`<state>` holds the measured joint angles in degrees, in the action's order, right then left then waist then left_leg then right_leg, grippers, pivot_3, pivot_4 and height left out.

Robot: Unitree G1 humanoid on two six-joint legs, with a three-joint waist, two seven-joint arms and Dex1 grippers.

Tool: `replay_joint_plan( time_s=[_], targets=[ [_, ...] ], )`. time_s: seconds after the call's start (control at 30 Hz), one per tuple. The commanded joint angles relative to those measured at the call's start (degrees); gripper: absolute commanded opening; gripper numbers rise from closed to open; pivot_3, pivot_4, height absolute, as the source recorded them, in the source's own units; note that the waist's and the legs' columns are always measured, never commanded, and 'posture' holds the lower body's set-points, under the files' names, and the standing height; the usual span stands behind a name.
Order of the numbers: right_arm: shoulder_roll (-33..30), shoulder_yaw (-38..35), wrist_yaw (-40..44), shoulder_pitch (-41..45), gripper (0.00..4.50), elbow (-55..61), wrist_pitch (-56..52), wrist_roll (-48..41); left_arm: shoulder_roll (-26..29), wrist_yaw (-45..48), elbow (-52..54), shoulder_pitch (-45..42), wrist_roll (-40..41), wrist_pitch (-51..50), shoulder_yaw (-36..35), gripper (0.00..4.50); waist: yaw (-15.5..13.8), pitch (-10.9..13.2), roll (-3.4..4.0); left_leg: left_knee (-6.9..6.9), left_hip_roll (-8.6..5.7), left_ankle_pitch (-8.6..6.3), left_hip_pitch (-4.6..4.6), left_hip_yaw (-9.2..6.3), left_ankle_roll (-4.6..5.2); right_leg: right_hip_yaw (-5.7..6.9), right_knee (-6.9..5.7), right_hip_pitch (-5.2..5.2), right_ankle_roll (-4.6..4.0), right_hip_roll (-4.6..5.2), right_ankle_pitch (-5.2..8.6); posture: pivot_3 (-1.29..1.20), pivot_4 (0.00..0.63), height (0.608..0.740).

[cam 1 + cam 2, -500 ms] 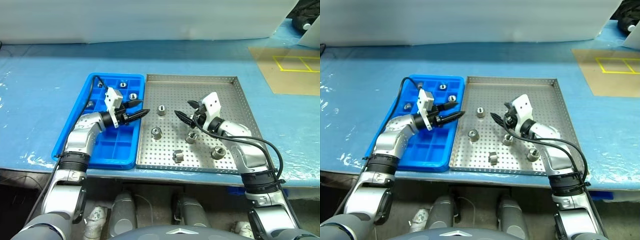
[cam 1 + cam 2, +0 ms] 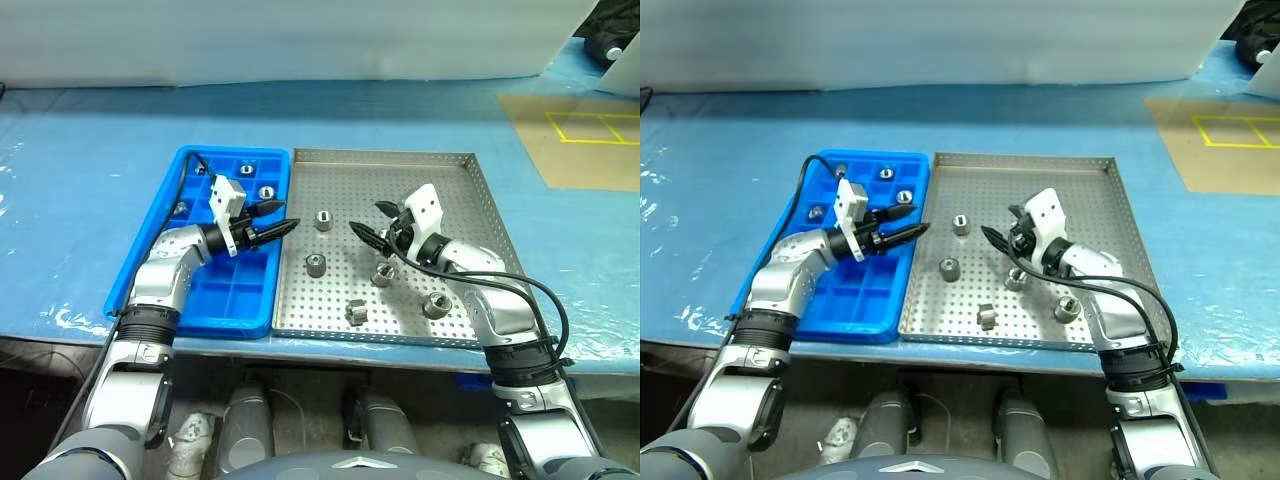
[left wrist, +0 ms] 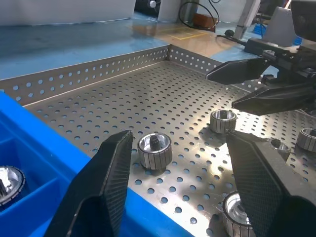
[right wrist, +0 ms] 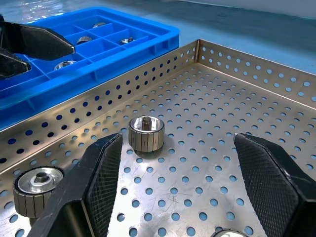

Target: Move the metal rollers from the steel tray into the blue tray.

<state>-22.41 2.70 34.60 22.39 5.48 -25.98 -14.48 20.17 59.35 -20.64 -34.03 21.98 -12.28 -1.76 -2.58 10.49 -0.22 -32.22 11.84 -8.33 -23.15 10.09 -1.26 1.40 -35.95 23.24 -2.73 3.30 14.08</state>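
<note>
Six metal rollers [image 2: 315, 265] lie in the steel tray [image 2: 452, 192].

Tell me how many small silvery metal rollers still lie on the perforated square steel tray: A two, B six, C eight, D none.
B: six rollers sit on the steel tray, at and.

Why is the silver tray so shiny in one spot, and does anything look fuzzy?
In the left wrist view, light bounces off the steel tray floor as a bright glare patch near a roller; the left end effector, close to the camera, looks soft. In the right wrist view, the blue tray farther back looks slightly blurred.
</note>
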Motion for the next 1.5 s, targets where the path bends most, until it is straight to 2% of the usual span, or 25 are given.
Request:
replay_joint_plan(
  time_s=[0.03,0.1,0.27,0.33,0.43,0.53,0.73,1.1,1.37,1.5],
  targets=[
    [-1.4,-2.2,1.2,3.9,3.67,3.4,0.0,-1.8,-1.7,-0.4,-2.9,-7.8,-0.8,2.8,0.5,3.15,-0.1,0.0,0.0,0.0,0.0,0.0,0.01,0.0,0.0,0.0,0.0,-0.01,0.0,0.01,0.0,-0.16,0.15,0.74],
    [-1.9,-2.4,1.4,4.9,3.67,3.2,0.0,-1.8,-2.9,-1.1,-8.4,-12.0,-2.7,5.4,0.8,3.15,-0.4,0.0,0.0,-0.06,-0.03,0.0,-0.01,-0.02,0.01,0.0,-0.03,-0.04,0.05,0.02,-0.03,-0.17,0.15,0.74],
    [-1.7,-2.6,0.5,5.1,3.67,3.8,-0.3,-1.8,-4.6,-3.6,-29.7,-25.4,-9.9,15.1,2.6,3.15,0.0,0.0,-0.01,-0.09,-0.07,-0.04,0.08,-0.02,0.07,-0.03,0.12,-0.21,0.11,0.01,-0.07,-0.19,0.15,0.74],
    [-1.6,-2.6,0.2,4.9,3.67,4.8,-0.8,-2.0,-4.8,-3.4,-37.4,-30.7,-12.8,17.6,3.7,3.15,0.2,0.0,-0.01,-0.1,-0.08,-0.05,0.04,-0.03,0.1,-0.03,0.13,-0.19,0.37,0.01,-0.23,-0.21,0.15,0.74],
    [-1.7,-2.7,-0.3,4.6,3.67,6.1,-1.4,-2.2,-4.0,0.0,-45.6,-35.7,-19.0,22.2,7.7,3.15,0.2,0.0,-0.02,-0.07,-0.09,-0.08,0.01,-0.04,0.16,-0.03,0.17,-0.17,0.43,0.01,-0.27,-0.23,0.15,0.74],
    [-1.6,-2.9,-1.4,3.5,3.67,7.3,-1.8,-2.0,-3.6,2.5,-51.1,-39.8,-23.9,22.2,10.7,3.15,0.2,0.0,-0.02,-0.03,-0.1,-0.11,0.02,-0.04,0.23,-0.02,0.2,-0.17,0.43,0.02,-0.27,-0.25,0.15,0.74],
    [-1.0,-3.1,-4.4,-0.2,3.67,11.3,-2.9,-1.8,-4.7,7.4,-54.6,-41.0,-26.2,20.2,10.0,3.15,0.2,0.0,-0.02,-0.04,-0.1,-0.14,0.01,-0.03,0.26,-0.01,0.2,-0.17,0.42,0.07,-0.27,-0.32,0.15,0.74],
    [-1.7,-3.4,-7.8,-4.4,3.67,15.1,-4.3,-1.0,-9.6,-3.5,-56.4,-37.4,-28.9,16.7,9.2,3.15,0.5,0.0,-0.02,-0.18,-0.08,-0.21,0.03,0.0,0.38,-0.04,0.2,-0.24,0.21,0.08,-0.14,-0.38,0.15,0.74],
    [-2.1,-3.4,-9.0,-5.6,3.67,16.0,-4.7,-0.9,-10.9,-6.8,-56.8,-35.1,-28.9,12.9,7.3,3.15,1.3,0.0,-0.02,-0.19,-0.09,-0.23,0.06,-0.01,0.42,-0.04,0.2,-0.26,0.21,0.07,-0.14,-0.39,0.15,0.74],
    [-2.1,-3.5,-9.4,-5.7,3.67,15.9,-4.7,-0.8,-10.7,-5.0,-56.7,-34.2,-29.9,11.7,7.4,3.15,1.9,0.0,0.01,-0.19,-0.08,-0.24,0.15,-0.02,0.43,-0.05,0.22,-0.33,0.2,0.06,-0.14,-0.39,0.15,0.74]
  ],
)
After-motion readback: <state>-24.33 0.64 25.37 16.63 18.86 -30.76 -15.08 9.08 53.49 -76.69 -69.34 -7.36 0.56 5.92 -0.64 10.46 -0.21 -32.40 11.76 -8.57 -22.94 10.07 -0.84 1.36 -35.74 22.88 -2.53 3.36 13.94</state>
